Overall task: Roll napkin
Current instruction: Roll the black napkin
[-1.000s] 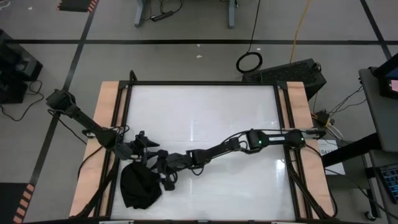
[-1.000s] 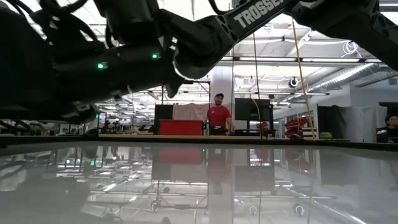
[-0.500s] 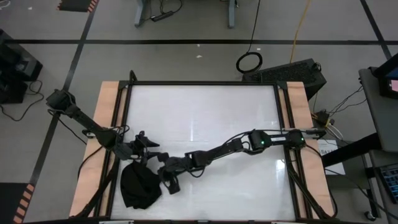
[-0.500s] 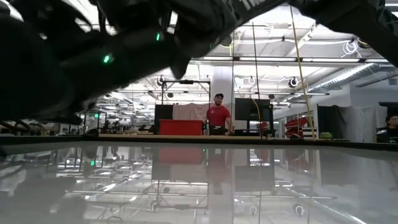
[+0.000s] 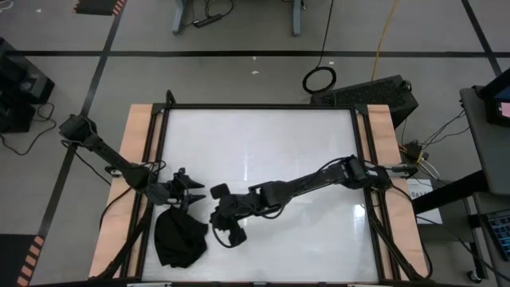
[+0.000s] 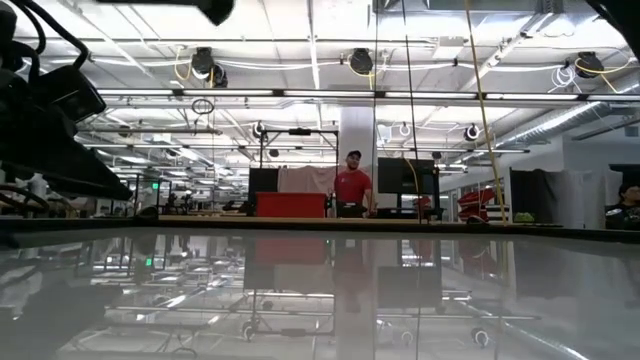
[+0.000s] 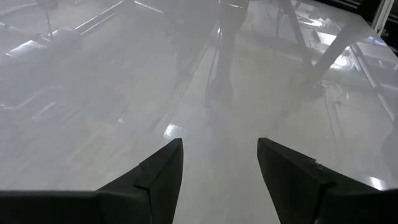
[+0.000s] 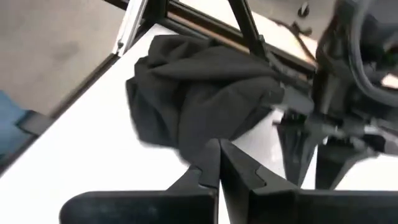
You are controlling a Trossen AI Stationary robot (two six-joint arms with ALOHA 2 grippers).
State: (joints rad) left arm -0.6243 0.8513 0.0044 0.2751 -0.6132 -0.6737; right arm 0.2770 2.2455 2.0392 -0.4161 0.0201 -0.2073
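The black napkin lies in a crumpled heap on the white table, near its front left corner. My right gripper hangs above the table just right of the heap. It points slantwise down at the heap, and its fingers are shut with nothing between them. My left gripper stands open just behind the heap, over bare table. It also shows in the right wrist view, to the right of the napkin.
Wooden rails and a black frame edge the table. Bare table spreads out to the far and right sides of the heap. My left arm shows at the left of the low view. A person stands far behind the table.
My right gripper has risen from just above the table beside the napkin. It has drawn back a little toward the table's right edge and has tipped less steeply downward. The napkin has stayed in its heap on the table.
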